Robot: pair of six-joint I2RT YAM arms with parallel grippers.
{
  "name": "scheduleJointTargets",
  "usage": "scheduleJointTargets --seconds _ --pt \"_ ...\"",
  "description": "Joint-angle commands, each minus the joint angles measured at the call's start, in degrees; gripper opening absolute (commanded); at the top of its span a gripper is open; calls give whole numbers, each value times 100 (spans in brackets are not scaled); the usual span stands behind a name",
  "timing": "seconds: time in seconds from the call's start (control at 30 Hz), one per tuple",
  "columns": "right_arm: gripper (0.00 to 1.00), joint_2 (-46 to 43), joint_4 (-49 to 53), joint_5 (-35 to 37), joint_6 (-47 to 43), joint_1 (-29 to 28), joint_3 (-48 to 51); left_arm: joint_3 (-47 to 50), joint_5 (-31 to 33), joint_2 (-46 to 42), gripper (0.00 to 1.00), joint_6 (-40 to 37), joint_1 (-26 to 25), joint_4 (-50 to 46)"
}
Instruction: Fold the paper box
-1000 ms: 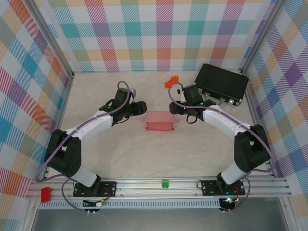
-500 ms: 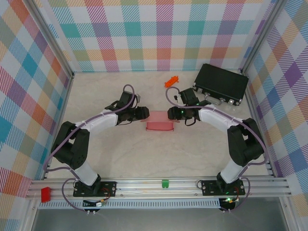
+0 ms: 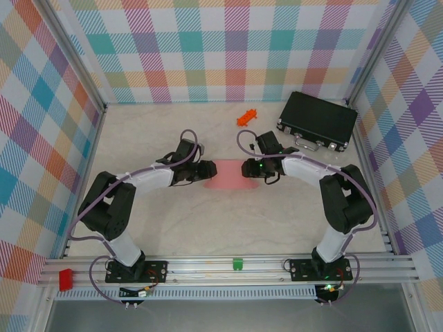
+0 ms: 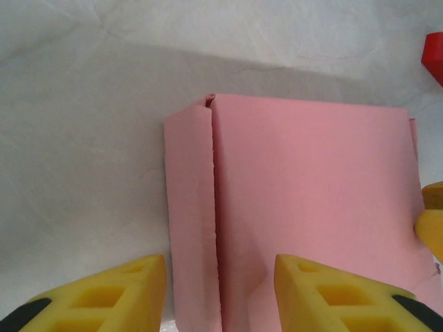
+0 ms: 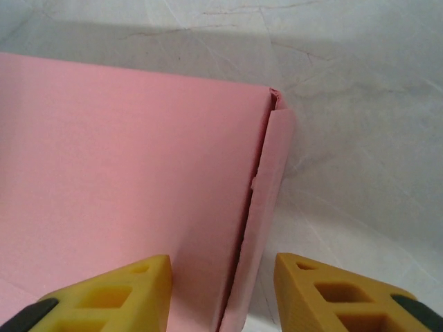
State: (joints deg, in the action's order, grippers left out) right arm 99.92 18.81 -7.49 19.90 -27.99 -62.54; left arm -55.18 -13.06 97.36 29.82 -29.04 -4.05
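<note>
Lying in the middle of the pale marbled desk (image 3: 208, 228), the pink paper box (image 3: 228, 176) is enclosed on three sides by checked walls (image 3: 228, 48). The left pincer (image 4: 220, 266) is held half open at the left end of the box, and the folded side flap is seen between its yellow fingers (image 4: 104, 294); whether the flap is pressed cannot be told. The right pincer (image 5: 221, 261) is held half open in the same way at the right end, with that flap between its fingers. A black case (image 3: 318, 121) and a small orange object (image 3: 247, 116) are placed well apart from the box, near the far wall. Bare desk is left between the box and the near edge.
</note>
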Motion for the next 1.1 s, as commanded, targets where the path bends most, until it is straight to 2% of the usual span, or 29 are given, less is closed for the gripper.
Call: scheduleJointTargets --seconds 0.0,0.3,0.5,0.77,1.07 --pt "42 143 -75 -130 84 -53 62 114 -100 72 43 161 -85 238" --pt "31 413 -97 -294 40 -111 -64 318 -49 20 32 335 -177 318" --pt "26 682 12 -437 -123 -198 -320 636 327 -270 22 698 -310 398" --pt "25 1229 252 -858 -683 -273 -954 1392 1046 -1010 21 1448 -557 643" --pt "25 1927 682 -1267 -1286 -407 -1962 2007 1057 -1423 25 1920 -808 790"
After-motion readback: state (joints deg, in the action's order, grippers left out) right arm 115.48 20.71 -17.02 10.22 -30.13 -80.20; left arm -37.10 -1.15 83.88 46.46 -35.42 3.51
